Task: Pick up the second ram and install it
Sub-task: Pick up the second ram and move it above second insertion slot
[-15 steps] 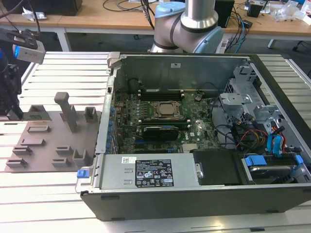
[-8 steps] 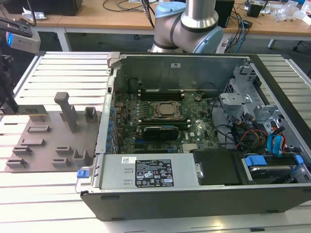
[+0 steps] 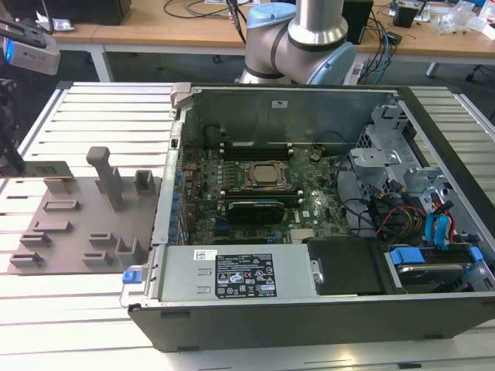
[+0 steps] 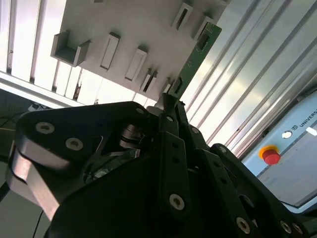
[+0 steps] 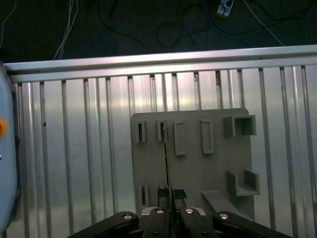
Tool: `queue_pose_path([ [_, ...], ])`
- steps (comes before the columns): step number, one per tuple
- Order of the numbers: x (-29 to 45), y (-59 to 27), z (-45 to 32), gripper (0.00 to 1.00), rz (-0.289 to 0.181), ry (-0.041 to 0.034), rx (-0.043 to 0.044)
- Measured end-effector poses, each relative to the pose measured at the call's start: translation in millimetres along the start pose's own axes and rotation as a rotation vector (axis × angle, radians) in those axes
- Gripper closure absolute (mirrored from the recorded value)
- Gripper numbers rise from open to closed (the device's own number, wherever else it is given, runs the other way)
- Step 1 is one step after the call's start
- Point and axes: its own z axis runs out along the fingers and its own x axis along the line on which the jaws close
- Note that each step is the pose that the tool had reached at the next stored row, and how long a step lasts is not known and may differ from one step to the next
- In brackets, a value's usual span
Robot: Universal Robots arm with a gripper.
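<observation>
Green board with dark chips: that is the ram [image 4: 194, 58], and your gripper [image 4: 169, 101] is clamped on its near end, jaws pressed together against the two flat faces. In the first wrist view you see the ram [image 5: 167, 163] edge-on, a thin line running out from the gripper [image 5: 169, 194]. Gripping the faces leaves both long edges free, which I take to be the point, since one of them has to meet a slot.

Just past the stick lies the grey tray [image 4: 148, 25] with its raised holders [image 4: 109, 49]. They are narrow pockets, most likely shaped to stand parts on edge so jaws can close on them from above. The ram's far end sits over one of them; you cannot tell from here whether it has cleared the pocket.

Under the tray is the ribbed aluminium table [image 5: 74, 148], and beyond that a red button [image 4: 271, 156] on a pale panel that carries some print.

In the exterior view the tray [image 3: 77, 232] sits at the left, and the open case [image 3: 294, 313] lies beside it on its side — that way the socket [image 3: 265, 176] and the slots around it face up for a straight push down. A printed label [image 3: 244, 274] is stuck on the power supply [image 3: 186, 270].
</observation>
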Motion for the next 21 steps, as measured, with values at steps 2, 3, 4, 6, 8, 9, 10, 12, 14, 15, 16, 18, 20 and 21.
queue_pose_path([
  [2, 0.0, 0.3, -5.6, 0.86, 0.000, 0.0001, 0.0000],
  [3, 0.0, 0.4, -9.9, 0.86, 0.000, 0.0001, -0.0001],
  [4, 0.0, 0.6, -13.2, 0.86, 0.000, 0.0001, -0.0001],
  [6, 0.0, 0.8, -18.3, 0.86, 0.000, 0.0000, 0.0000],
  [8, -0.1, 1.1, -26.1, 0.86, 0.000, -0.0018, -0.0001],
  [9, -0.2, 1.3, -30.8, 0.86, 0.000, -0.0024, -0.0001],
  [10, -0.2, 1.5, -34.4, 0.86, 0.000, -0.0027, -0.0002],
  [12, -0.2, 1.5, -34.8, 0.86, 0.000, -0.0029, 0.0000],
  [14, -0.2, 1.5, -35.0, 0.86, 0.000, -0.0028, -0.0002],
  [15, -0.2, 1.1, -35.1, 0.86, 0.000, -0.0028, -0.0003],
  [16, -0.2, 0.1, -35.3, 0.86, 0.000, -0.0026, -0.0005],
  [18, -1.0, -11.2, -35.4, 0.86, 0.000, -0.0028, -0.0001],
  [20, -2.4, -34.3, -36.4, 0.86, 0.000, -0.0025, -0.0004],
  [21, -2.8, -41.1, -36.6, 0.86, 0.000, -0.0025, -0.0004],
])
